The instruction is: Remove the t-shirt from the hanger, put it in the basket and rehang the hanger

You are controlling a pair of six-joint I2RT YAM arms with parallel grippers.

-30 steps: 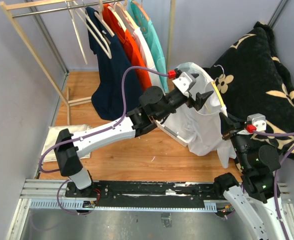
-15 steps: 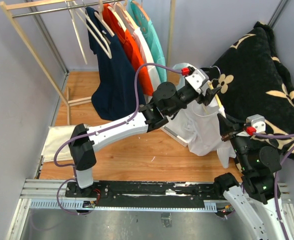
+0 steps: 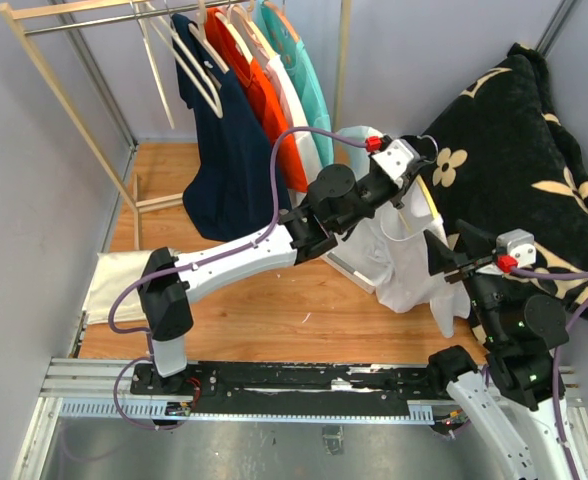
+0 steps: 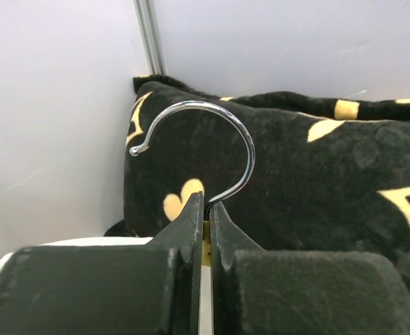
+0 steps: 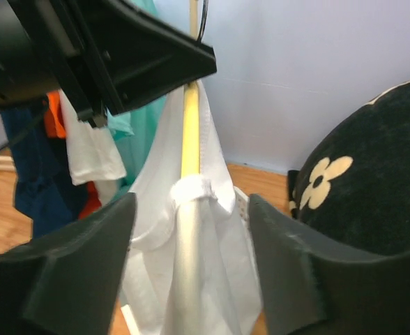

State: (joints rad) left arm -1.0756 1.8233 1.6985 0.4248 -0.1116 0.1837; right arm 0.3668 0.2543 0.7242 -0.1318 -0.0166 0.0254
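Likely soft and light, the shirt (image 3: 399, 265) is best taken low; the hook (image 4: 251, 157) is clamped by the left gripper (image 4: 205, 204); the right gripper (image 5: 191, 202) is spread.

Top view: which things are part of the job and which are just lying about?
Job: white t-shirt; yellow hanger, hook pinched by the left gripper; right gripper, open beside the shirt.
Lying about: clothes rack with hung shirts; black flowered blanket; folded cloth on the floor.
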